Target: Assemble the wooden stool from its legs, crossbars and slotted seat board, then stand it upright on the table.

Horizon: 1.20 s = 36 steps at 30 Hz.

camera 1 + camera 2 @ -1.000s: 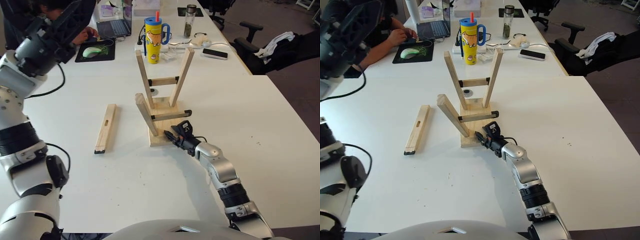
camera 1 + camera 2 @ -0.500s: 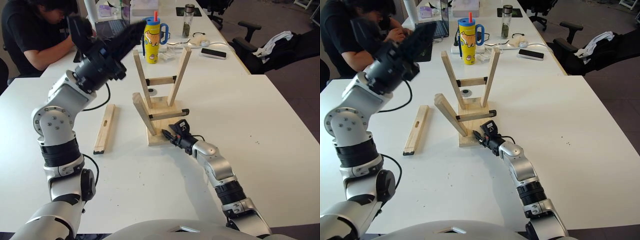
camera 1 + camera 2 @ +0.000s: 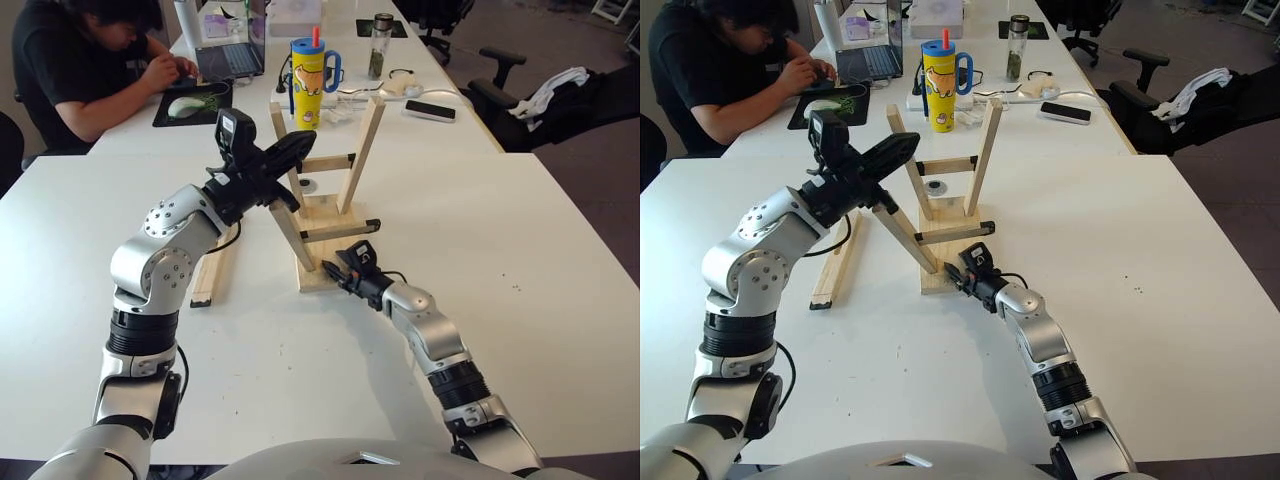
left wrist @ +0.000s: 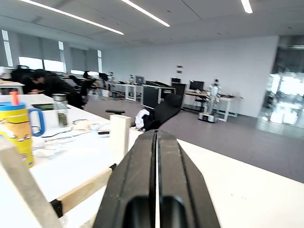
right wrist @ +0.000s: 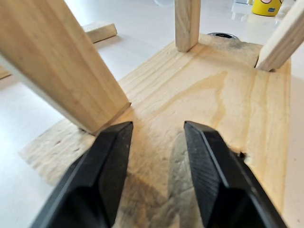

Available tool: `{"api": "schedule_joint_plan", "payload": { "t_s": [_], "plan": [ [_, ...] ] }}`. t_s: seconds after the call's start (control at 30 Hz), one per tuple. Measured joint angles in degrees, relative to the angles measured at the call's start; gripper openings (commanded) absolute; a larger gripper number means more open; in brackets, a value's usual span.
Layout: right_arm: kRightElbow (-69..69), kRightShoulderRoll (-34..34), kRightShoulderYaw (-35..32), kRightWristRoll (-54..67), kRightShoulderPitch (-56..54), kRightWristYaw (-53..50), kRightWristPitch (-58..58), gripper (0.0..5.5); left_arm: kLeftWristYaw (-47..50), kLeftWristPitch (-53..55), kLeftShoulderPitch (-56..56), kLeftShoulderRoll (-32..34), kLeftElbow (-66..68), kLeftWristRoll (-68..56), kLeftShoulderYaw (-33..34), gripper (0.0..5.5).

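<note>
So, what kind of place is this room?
Probably an open-plan office or lab: long white tables, a laptop and an office chair nearby, and farther off rows of desks with monitors under ceiling strip lights.

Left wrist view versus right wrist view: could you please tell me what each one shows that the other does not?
Left wrist view: the shut left hand, a crossbar and a bottle. Right wrist view: the open right hand low over the seat board, with a loose piece lying on the table. Both: the stool legs and the yellow cup.
</note>
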Motion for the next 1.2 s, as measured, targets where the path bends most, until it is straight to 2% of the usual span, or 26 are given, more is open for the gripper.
{"api": "schedule_joint_plan", "payload": {
  "t_s": [0.27,0.47,0.73,0.77,0.97,1.03,1.2],
  "plan": [
    [-0.31,-0.05,0.15,-0.11,0.07,0.57,-0.88,2.0,10.33,-7.82,3.82,-1.37,4.96,7.77,9.74,1.53],
    [-5.85,-1.17,0.09,0.0,4.7,1.18,-2.66,2.0,13.73,-6.39,21.54,-1.85,3.63,14.84,8.3,2.48],
    [-20.09,-9.66,-2.7,0.62,14.06,3.72,2.64,2.0,19.06,-4.91,27.69,-4.16,0.16,20.6,6.91,3.64],
    [-21.08,-10.48,-3.63,1.06,14.58,3.95,3.22,2.18,19.49,-4.37,28.4,-4.45,-0.09,20.96,6.66,3.81],
    [-22.95,-12.84,-9.34,5.44,14.57,5.96,5.91,3.0,21.35,-0.42,30.5,-5.07,-1.32,23.13,6.05,3.88],
    [-21.48,-13.15,-8.76,5.36,14.03,6.9,6.04,3.34,21.53,0.91,30.49,-5.05,-1.32,23.57,6.03,3.88],
    [-18.55,-14.51,-4.04,4.0,13.59,10.44,5.39,3.39,21.74,4.6,30.48,-4.8,-1.04,24.96,5.84,3.88]
  ]
}}
